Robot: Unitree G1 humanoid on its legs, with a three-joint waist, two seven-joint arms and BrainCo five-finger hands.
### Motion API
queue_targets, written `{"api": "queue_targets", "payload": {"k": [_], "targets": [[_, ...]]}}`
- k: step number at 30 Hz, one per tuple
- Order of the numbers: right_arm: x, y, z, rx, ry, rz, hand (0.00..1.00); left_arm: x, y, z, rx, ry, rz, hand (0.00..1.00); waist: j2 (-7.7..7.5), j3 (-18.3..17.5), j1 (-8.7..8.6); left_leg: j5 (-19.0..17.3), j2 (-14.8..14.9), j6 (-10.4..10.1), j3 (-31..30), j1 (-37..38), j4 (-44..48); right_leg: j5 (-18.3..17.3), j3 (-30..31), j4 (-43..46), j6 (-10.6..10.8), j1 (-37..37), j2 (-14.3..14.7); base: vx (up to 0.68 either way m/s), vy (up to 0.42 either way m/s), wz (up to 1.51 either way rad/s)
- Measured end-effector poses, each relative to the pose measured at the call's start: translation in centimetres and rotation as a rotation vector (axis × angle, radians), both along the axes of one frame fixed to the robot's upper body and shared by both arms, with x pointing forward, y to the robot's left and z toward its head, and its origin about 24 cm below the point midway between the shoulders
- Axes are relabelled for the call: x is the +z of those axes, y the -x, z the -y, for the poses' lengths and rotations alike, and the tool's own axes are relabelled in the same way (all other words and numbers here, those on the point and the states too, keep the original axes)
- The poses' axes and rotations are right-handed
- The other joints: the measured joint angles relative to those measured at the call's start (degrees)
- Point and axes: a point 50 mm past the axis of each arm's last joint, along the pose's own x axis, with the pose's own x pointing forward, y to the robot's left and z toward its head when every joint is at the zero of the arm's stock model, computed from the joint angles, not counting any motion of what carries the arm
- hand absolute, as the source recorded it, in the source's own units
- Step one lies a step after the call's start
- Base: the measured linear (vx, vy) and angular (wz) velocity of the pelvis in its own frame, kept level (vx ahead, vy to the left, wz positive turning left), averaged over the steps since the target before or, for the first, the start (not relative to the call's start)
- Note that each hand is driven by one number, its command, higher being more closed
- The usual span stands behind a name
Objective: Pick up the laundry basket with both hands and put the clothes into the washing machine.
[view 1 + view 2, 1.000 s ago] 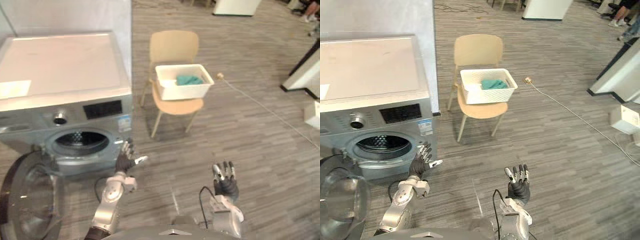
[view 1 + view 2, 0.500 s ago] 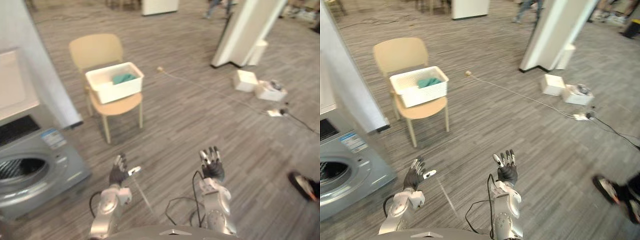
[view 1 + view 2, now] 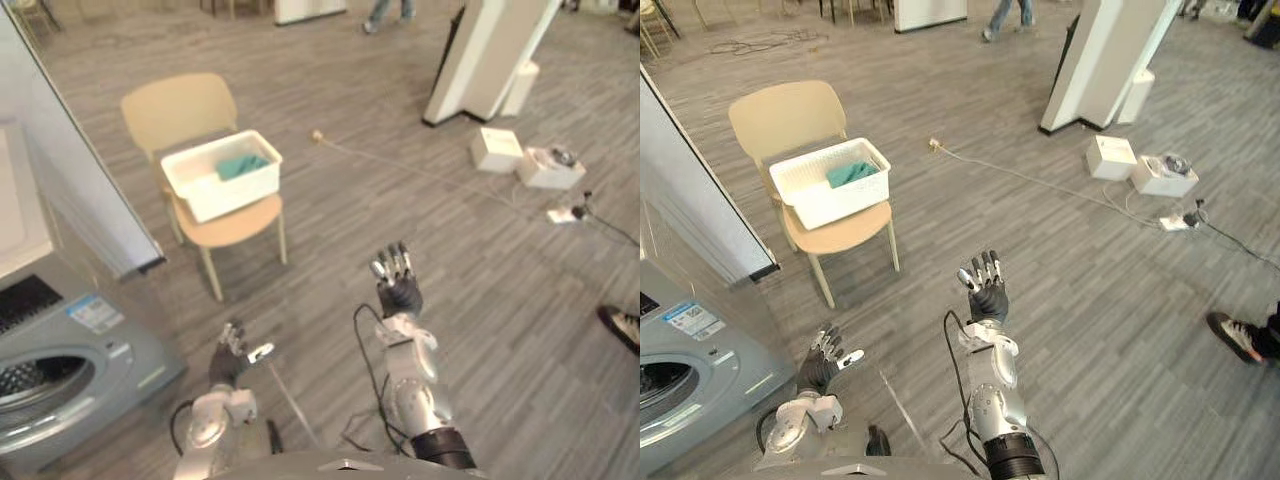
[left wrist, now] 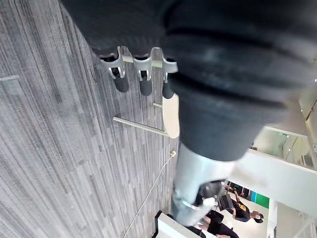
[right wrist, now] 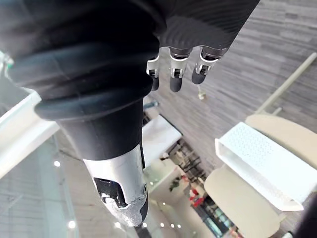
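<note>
A white laundry basket (image 3: 221,176) with a teal cloth (image 3: 243,164) in it rests on the seat of a tan wooden chair (image 3: 197,120). The grey washing machine (image 3: 60,350) stands at the lower left, its round drum opening (image 3: 28,385) showing. My left hand (image 3: 229,358) hangs low over the floor, fingers straight and spread. My right hand (image 3: 397,284) is raised higher over the floor to the right of the chair, fingers straight and empty. Both hands are well short of the basket. In the right wrist view the basket (image 5: 265,166) shows past my fingers.
A white pillar (image 3: 488,55) stands at the upper right, with small white boxes (image 3: 497,150) and a power strip (image 3: 565,213) at its foot. A thin cable (image 3: 420,175) crosses the floor from near the chair. A person's shoe (image 3: 620,325) shows at the right edge, legs (image 3: 385,12) at the top.
The camera has shifted, so the washing machine now shows less, at lower left. My right hand has risen and reached further forward; my left hand sits lower.
</note>
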Motion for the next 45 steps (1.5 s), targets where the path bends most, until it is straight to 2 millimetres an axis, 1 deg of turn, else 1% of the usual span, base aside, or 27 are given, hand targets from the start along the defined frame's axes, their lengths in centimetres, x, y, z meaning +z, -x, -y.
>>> {"api": "queue_targets", "payload": {"k": [2, 3, 4, 6, 8, 9, 12, 13, 14, 15, 16, 17, 18, 20, 22, 23, 24, 25, 26, 29, 31, 33, 34, 37, 41, 43, 45], "targets": [[-0.3, 0.2, -0.5, 0.009, -0.021, -0.012, 0.00, -0.2, 0.2, -0.5, -0.015, -0.026, -0.011, 0.00, -1.08, 0.9, -0.50, -0.9, -1.1, -0.1, -1.2, 2.7, 0.6, 3.2, 0.9, 20.0, 7.6, -6.8, -2.9, 0.24, 0.045, 0.27], [-0.5, 0.4, -0.6, 0.006, -0.033, -0.023, 0.00, -0.2, 0.3, -0.7, -0.026, -0.036, -0.016, 0.00, -1.12, 1.0, -0.82, -1.2, -1.6, 0.0, -1.6, 3.6, 0.6, 3.8, 0.8, 24.6, 8.4, -8.2, -3.6, 0.30, -0.010, 0.62], [-0.9, 0.8, -0.7, 0.009, -0.040, -0.035, 0.00, -0.2, 0.3, -0.8, -0.036, -0.045, -0.017, 0.00, -1.65, 0.8, -1.56, -1.6, -2.2, 0.3, -3.1, 5.1, 0.5, 3.6, -0.1, 29.7, 8.2, -8.9, -4.9, 0.32, -0.039, 0.92], [-1.4, 1.5, -0.4, 0.004, -0.038, -0.055, 0.00, -0.1, 0.1, -0.5, -0.057, -0.061, -0.010, 0.00, -2.26, 1.0, -1.82, -1.6, -4.0, 0.2, -6.2, 9.0, -2.1, 1.4, -2.1, 32.3, 3.8, -10.1, -7.2, 0.30, -0.074, 0.96], [-1.6, 1.8, 0.2, -0.020, -0.034, -0.063, 0.00, 0.1, -0.1, 0.2, -0.085, -0.054, 0.001, 0.00, -1.18, 1.0, -2.83, -1.6, -4.2, -0.7, -11.0, 10.1, -3.5, -1.3, -2.9, 24.0, -2.8, -12.2, -8.2, 0.24, -0.141, 1.00], [-1.6, 1.8, 0.4, -0.029, -0.034, -0.062, 0.00, 0.1, -0.2, 0.2, -0.089, -0.054, 0.007, 0.00, -1.10, 1.1, -3.11, -1.7, -4.2, -1.1, -12.2, 10.1, -3.5, -1.5, -2.1, 20.7, -3.5, -12.5, -8.3, 0.20, -0.192, 1.04], [0.2, 2.4, 2.3, -0.113, -0.032, 0.012, 0.00, 0.6, -1.2, 0.5, -0.100, -0.055, 0.038, 0.00, -1.06, 1.1, -3.37, -2.7, -3.8, -3.9, -18.5, 10.2, -3.0, 1.8, 8.3, -0.2, -4.4, -13.7, -9.4, 0.23, -0.339, 0.92], [0.3, 2.4, 2.4, -0.119, -0.031, 0.018, 0.00, 0.7, -1.3, 0.5, -0.100, -0.055, 0.042, 0.00, -1.05, 1.1, -3.48, -2.8, -3.7, -4.3, -19.0, 10.2, -2.9, 2.4, 8.9, -1.4, -4.4, -13.7, -9.6, 0.16, -0.313, 0.77], [0.9, 2.5, 3.0, -0.147, -0.027, 0.041, 0.00, 0.9, -1.5, 0.5, -0.097, -0.058, 0.055, 0.00, -1.11, 1.1, -3.70, -3.9, -2.8, -6.4, -20.8, 10.3, -1.7, 5.1, 10.5, -5.8, -4.7, -13.1, -9.8, 0.14, -0.362, 0.71], [1.1, 2.7, 3.4, -0.167, -0.012, 0.047, 0.00, 0.8, -1.4, 0.4, -0.090, -0.065, 0.050, 0.00, -2.08, 0.7, -3.91, -5.6, -2.4, -8.8, -22.4, 10.4, -0.8, 8.1, 11.0, -8.1, -3.2, -11.7, -10.5, 0.22, -0.584, 0.81], [1.0, 2.9, 3.6, -0.177, 0.004, 0.036, 0.00, 0.4, -1.2, 0.6, -0.090, -0.058, 0.032, 0.00, -2.37, 0.2, -3.94, -6.6, -1.1, -10.5, -23.5, 11.6, -0.6, 9.6, 10.1, -5.6, 1.0, -11.3, -9.7, 0.18, -0.508, 0.56], [1.0, 3.0, 4.0, -0.186, 0.023, 0.030, 0.00, 0.2, -0.9, 0.9, -0.088, -0.048, 0.016, 0.00, -1.32, 0.0, -3.81, -7.0, 0.7, -11.2, -24.4, 12.1, -0.9, 8.8, 8.9, -4.5, 1.2, -10.9, -8.6, 0.25, -0.562, 0.44], [1.5, 3.2, 5.0, -0.216, 0.049, 0.056, 0.00, 0.0, -0.5, 1.8, -0.086, -0.013, 0.002, 0.00, 2.35, -1.8, -3.51, -6.1, 4.7, -13.1, -25.8, 12.8, -3.8, 6.5, 5.7, -2.4, 0.2, -11.0, -5.8, 0.21, -0.416, 0.31], [1.7, 3.0, 5.0, -0.217, 0.049, 0.069, 0.00, 0.1, -0.6, 2.3, -0.090, 0.001, 0.005, 0.00, 3.07, -1.9, -3.69, -4.0, 6.0, -13.9, -25.8, 13.5, -4.8, 4.0, 4.2, -0.9, -0.7, -10.8, -4.8, 0.22, -0.395, 0.48], [1.8, 3.0, 4.7, -0.205, 0.045, 0.070, 0.00, -0.1, -0.6, 2.1, -0.075, 0.010, -0.004, 0.00, 3.33, -1.6, -4.21, 1.0, 8.5, -9.2, -26.1, 9.6, 3.4, 2.7, 0.4, -1.3, -2.8, -7.5, -3.5, 0.23, -0.423, 0.69], [1.8, 2.9, 4.5, -0.198, 0.044, 0.074, 0.00, -0.3, -0.3, 1.9, -0.061, 0.013, -0.014, 0.00, 3.04, -1.1, -3.79, 5.2, 9.8, -3.3, -26.0, 6.1, 10.4, 2.2, -1.0, -2.0, -3.7, -5.2, -2.3, 0.14, -0.284, 0.33], [1.9, 2.8, 4.5, -0.198, 0.044, 0.077, 0.00, -0.4, -0.1, 1.8, -0.057, 0.014, -0.021, 0.00, 3.10, -0.8, -3.53, 7.8, 10.8, -1.8, -25.9, 4.6, 13.3, 2.1, -2.0, -2.9, -4.2, -3.7, -1.6, 0.17, -0.300, 0.40], [1.9, 2.8, 4.4, -0.197, 0.040, 0.079, 0.00, -0.7, 0.4, 1.8, -0.058, 0.016, -0.042, 0.00, 2.72, -0.7, -3.13, 13.4, 12.8, -0.9, -24.3, 3.4, 15.6, 1.7, -3.9, -5.4, -5.3, -0.5, -0.9, 0.17, -0.234, 0.34], [2.0, 2.8, 4.3, -0.200, 0.033, 0.081, 0.00, -0.8, 0.5, 1.7, -0.060, 0.013, -0.045, 0.00, 2.25, -0.7, -3.18, 14.7, 13.5, -0.4, -22.5, 3.0, 15.9, 1.4, -4.4, -6.2, -5.8, 0.3, -1.0, 0.18, -0.205, 0.57], [3.0, 3.0, 5.5, -0.255, 0.046, 0.133, 0.00, -0.7, 0.4, 2.3, -0.095, 0.021, -0.038, 0.00, 1.45, -0.5, -4.20, 9.4, 13.6, -1.7, -12.8, -1.2, 16.6, 2.4, -8.6, -11.2, -6.6, 3.1, -2.9, 0.22, -0.094, 0.76], [2.8, 3.3, 6.5, -0.301, 0.055, 0.122, 0.00, -0.8, 0.2, 2.4, -0.104, 0.020, -0.039, 0.00, 0.96, -0.2, -4.35, 6.8, 9.8, -4.1, -8.4, -1.4, 7.0, 3.9, -12.3, -14.3, -4.9, 5.3, -4.5, 0.24, 0.035, 0.90], [2.7, 3.6, 7.8, -0.356, 0.077, 0.105, 0.00, -1.1, 0.1, 2.5, -0.115, 0.020, -0.048, 0.00, 0.96, -0.2, -4.42, 8.5, 5.5, -5.3, -6.7, -1.1, -4.9, 4.5, -14.7, -15.8, -3.8, 6.8, -5.7, 0.21, 0.130, 0.79], [2.6, 3.8, 8.9, -0.395, 0.155, 0.074, 0.00, -1.1, 0.1, 2.5, -0.114, 0.019, -0.050, 0.00, 0.56, -0.1, -3.68, 13.9, 2.5, -6.6, -7.7, -0.1, -10.9, 4.3, -14.5, -16.0, -2.4, 7.3, -6.7, 0.21, 0.182, 0.42], [2.5, 3.3, 10.2, -0.489, 0.244, 0.014, 0.00, -0.9, -0.4, 1.4, -0.110, -0.020, -0.034, 0.00, -2.35, 1.1, -4.28, 14.4, -2.2, -4.7, -7.8, 0.8, -12.6, 5.7, -12.7, -20.4, -0.6, 9.6, -9.1, 0.20, 0.156, 0.43], [3.5, 2.7, 12.3, -0.618, 0.346, -0.011, 0.00, -0.9, -0.4, 1.8, -0.145, -0.026, -0.033, 0.00, -2.43, 1.5, -3.71, 7.9, -2.3, -3.5, -7.6, -1.1, -5.3, 6.7, -12.4, -20.9, 0.7, 11.1, -9.9, 0.11, 0.171, -0.02], [3.2, 2.9, 13.9, -0.681, 0.425, -0.074, 0.00, -0.9, -0.5, 2.9, -0.231, -0.053, -0.022, 0.00, -3.59, 1.8, -4.27, 3.0, -4.6, -3.6, -7.2, 0.4, -3.2, 2.7, -10.8, -9.9, 0.6, 8.8, -14.0, 0.12, 0.251, 0.04], [2.6, 2.9, 14.5, -0.706, 0.440, -0.128, 0.00, -1.0, -0.6, 2.9, -0.264, -0.071, -0.022, 0.00, -3.86, 2.0, -4.90, 2.3, -6.1, -2.8, -7.0, 2.7, -4.0, 4.2, -6.5, 8.1, -1.5, 1.0, -17.8, 0.16, 0.174, 0.11]]}}
